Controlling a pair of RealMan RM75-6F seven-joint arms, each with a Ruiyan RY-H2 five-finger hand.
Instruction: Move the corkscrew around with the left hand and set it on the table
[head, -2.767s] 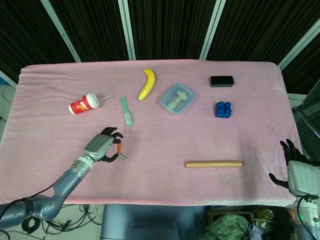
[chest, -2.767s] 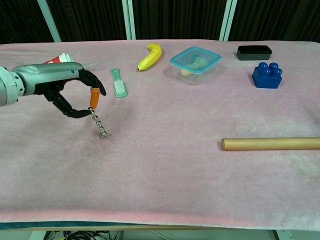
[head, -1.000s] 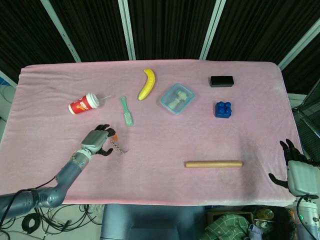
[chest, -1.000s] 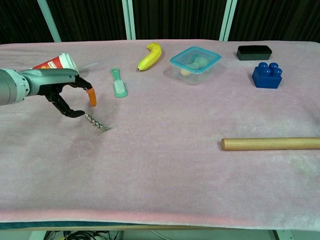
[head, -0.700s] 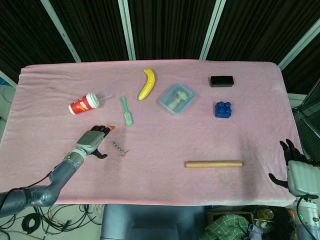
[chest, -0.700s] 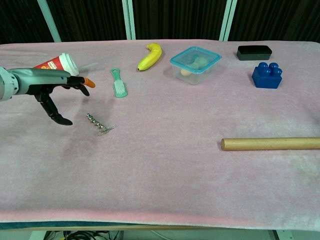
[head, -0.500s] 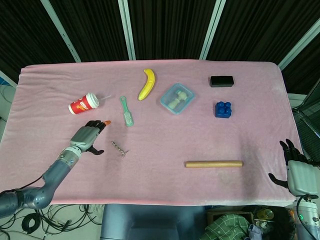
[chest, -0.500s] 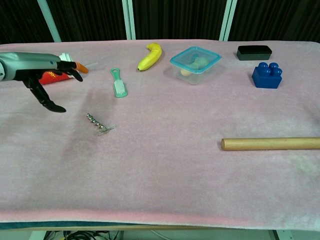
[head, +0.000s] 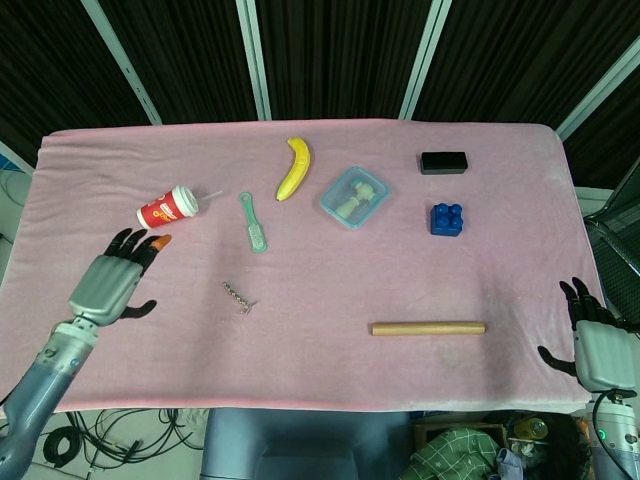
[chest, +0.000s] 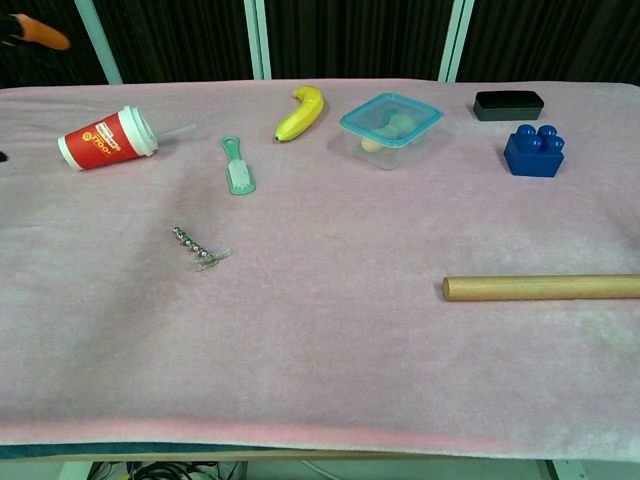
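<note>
Only the head view shows both hands whole: the left hand (head: 107, 283) with fingers spread, holding nothing, and the right hand (head: 598, 345) spread too. The corkscrew (head: 238, 297) lies flat on the pink table (head: 330, 270), its long axis diagonal

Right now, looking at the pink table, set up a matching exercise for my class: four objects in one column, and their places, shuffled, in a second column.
Objects:
1. small metal corkscrew
2. long wooden dowel
3. red paper cup
4. blue toy brick

Places:
A. lying on its side near the left edge, ahead of the left hand
B. just below the black box
C. lying alone below the green brush
D. lying across the front right part of the table

Pairs: 1-C, 2-D, 3-A, 4-B
</note>
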